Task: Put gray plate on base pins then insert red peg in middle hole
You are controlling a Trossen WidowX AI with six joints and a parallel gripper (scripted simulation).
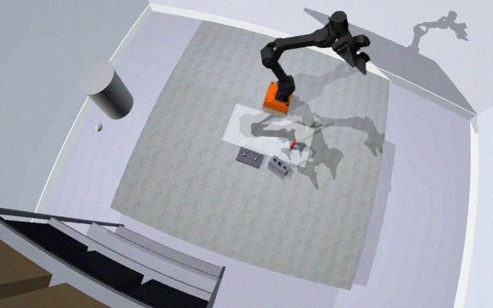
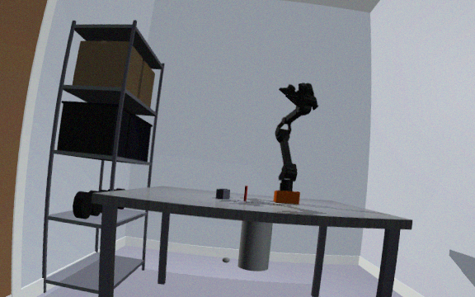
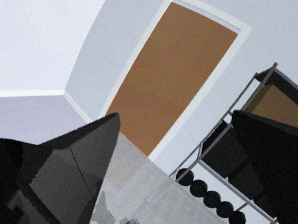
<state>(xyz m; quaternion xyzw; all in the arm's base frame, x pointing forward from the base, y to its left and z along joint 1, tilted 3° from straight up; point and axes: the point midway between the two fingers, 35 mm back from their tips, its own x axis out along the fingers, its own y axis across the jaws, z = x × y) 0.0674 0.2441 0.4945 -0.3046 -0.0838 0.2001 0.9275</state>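
The dark base (image 1: 250, 157) with its two light pins lies flat on the table. The gray plate (image 1: 280, 166) with three holes sits just to its right, apart from it. The red peg (image 1: 293, 145) stands upright a little beyond the plate, toward the arm's orange mount (image 1: 277, 103). My gripper (image 1: 359, 60) is raised high above the table, far from all three, open and empty. In the side view the plate (image 2: 223, 193) and the peg (image 2: 246, 193) stand on the table top and the gripper (image 2: 297, 92) is far above.
A metal shelf (image 2: 105, 136) with boxes stands left of the table. A gray cylinder (image 2: 255, 245) and a small ball (image 2: 226, 260) are on the floor beyond the table. A brown door (image 3: 173, 76) is in the left wall.
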